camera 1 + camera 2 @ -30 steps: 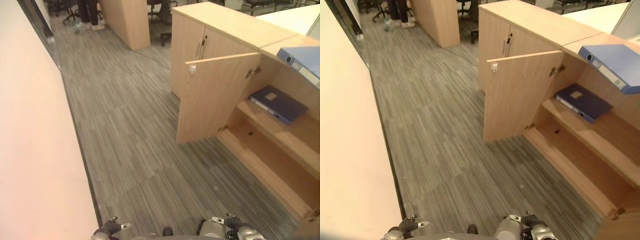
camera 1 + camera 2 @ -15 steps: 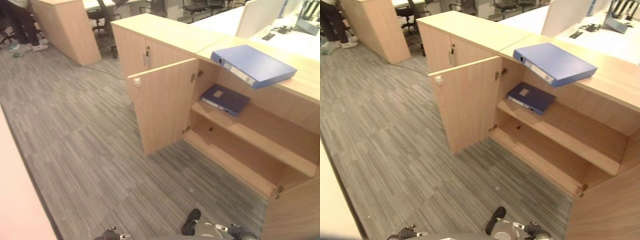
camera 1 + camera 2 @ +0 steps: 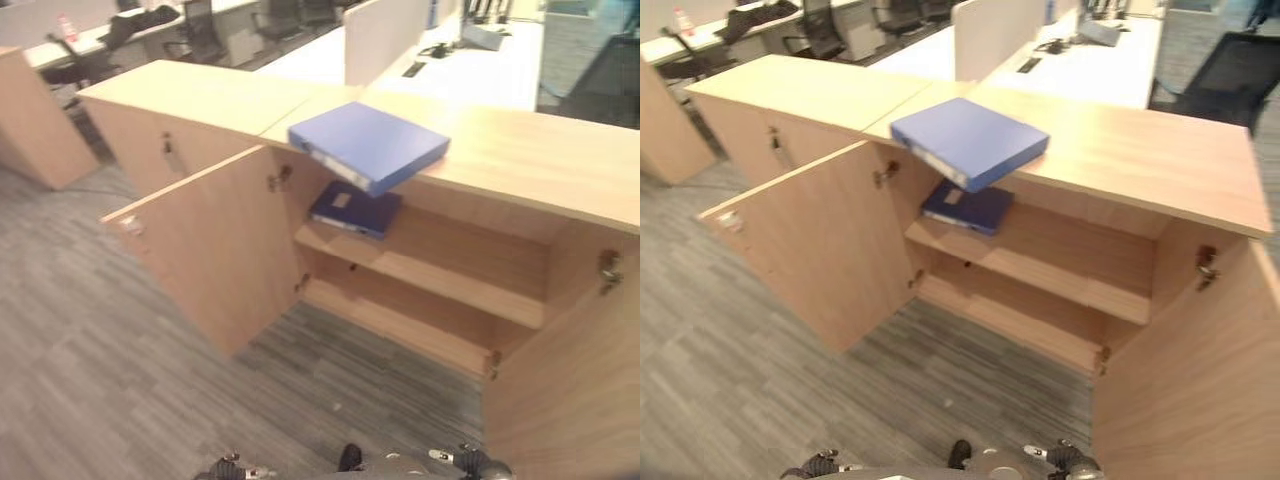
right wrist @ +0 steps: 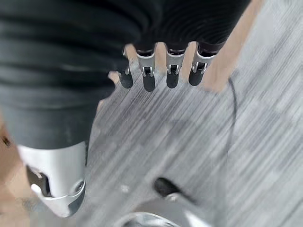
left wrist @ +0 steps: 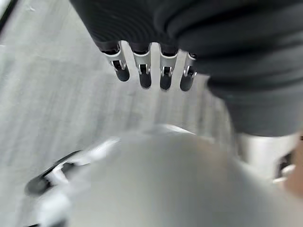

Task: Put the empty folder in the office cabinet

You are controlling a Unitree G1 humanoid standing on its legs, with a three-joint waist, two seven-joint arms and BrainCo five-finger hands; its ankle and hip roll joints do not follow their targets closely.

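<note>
A low, light wood office cabinet [image 3: 520, 160] stands on grey striped carpet [image 3: 90, 370] with both of its doors swung open. The left door [image 3: 215, 250] stands out toward the camera, and the right door [image 3: 1185, 370] fills the near right corner of the head views. A blue ring-binder folder [image 3: 368, 143] lies flat on the cabinet's top, near the top's front edge and above the open compartment, with one corner jutting out past that edge. Just below it, inside the cabinet, a darker blue folder [image 3: 353, 209] lies flat on the upper shelf [image 3: 440, 270], at the shelf's left end close to the left door's hinge side. The lower shelf [image 3: 400, 322] beneath it is bare wood. Behind the cabinet stretch white desks [image 3: 470, 70] with a low divider panel and black office chairs [image 3: 820, 25].

The robot's left hand [image 5: 151, 71] hangs over the carpet with its fingers straight and relaxed, holding nothing. The right hand [image 4: 161, 71] also hangs with straight, relaxed fingers over the carpet and grips nothing, with light wood like the cabinet's showing just beyond the fingertips.
</note>
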